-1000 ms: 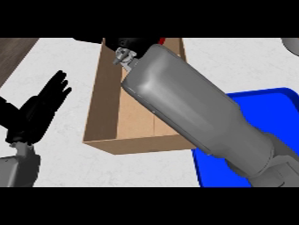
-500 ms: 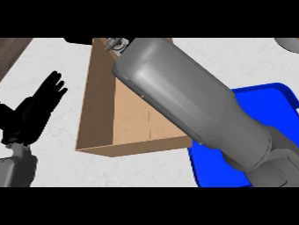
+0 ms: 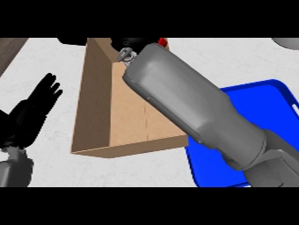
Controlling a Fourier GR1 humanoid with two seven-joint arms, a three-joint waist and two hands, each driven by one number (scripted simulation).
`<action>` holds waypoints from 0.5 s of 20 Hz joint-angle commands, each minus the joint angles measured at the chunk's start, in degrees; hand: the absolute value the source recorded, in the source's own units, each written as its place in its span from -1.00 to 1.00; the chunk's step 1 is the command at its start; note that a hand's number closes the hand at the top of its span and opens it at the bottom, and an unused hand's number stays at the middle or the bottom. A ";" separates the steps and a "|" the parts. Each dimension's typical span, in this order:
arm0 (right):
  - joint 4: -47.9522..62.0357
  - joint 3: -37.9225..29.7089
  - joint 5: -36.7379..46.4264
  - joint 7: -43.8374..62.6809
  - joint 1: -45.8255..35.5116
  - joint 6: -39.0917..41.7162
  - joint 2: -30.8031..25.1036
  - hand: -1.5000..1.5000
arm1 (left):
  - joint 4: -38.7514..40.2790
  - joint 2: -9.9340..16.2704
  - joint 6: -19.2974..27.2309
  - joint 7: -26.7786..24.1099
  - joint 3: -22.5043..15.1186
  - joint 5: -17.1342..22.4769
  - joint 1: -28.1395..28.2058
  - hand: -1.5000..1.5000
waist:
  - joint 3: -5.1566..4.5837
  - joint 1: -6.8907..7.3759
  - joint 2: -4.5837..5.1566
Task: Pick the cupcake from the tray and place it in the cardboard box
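Head view: the right forearm (image 3: 198, 114) crosses from lower right over the box (image 3: 103, 127) and tray (image 3: 288, 105). At top centre, the right hand (image 3: 134, 43) is mostly hidden; I cannot tell its fingers, nor see the cupcake. The left hand (image 3: 29, 115) rests at left, fingers apart. Best lower well inside the walls before releasing.

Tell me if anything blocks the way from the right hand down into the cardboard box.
Nothing visible does. The right hand is over the far end of the open cardboard box, and the floor that shows is bare. The forearm hides the box's right side, and the cupcake cannot be made out.
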 commanded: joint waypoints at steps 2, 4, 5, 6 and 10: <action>-0.10 1.89 -3.91 13.69 5.91 -7.16 0.88 1.00 | -1.83 -0.57 0.48 0.63 -0.27 0.21 0.63 0.00 | 0.14 -0.69 0.04; -1.05 0.26 -8.24 13.69 8.84 -7.69 0.88 1.00 | -1.84 0.37 0.39 0.83 -0.03 -0.22 -0.15 0.00 | 0.16 -0.09 0.10; -0.18 -0.65 -8.70 13.68 8.92 -7.48 0.88 1.00 | -1.27 -0.69 0.19 -0.73 -0.26 -0.08 1.18 0.00 | 0.11 -0.57 0.05; 1.44 -0.97 -6.65 13.68 10.98 -10.39 0.88 1.00 | -0.43 -0.02 0.03 0.62 0.22 0.47 0.10 0.00 | 0.12 -1.31 0.17; -1.38 0.75 -10.94 13.68 14.55 -12.08 0.88 -1.00 | -0.72 0.88 -0.71 0.04 1.62 1.37 1.66 0.00 | 0.14 -0.95 -0.36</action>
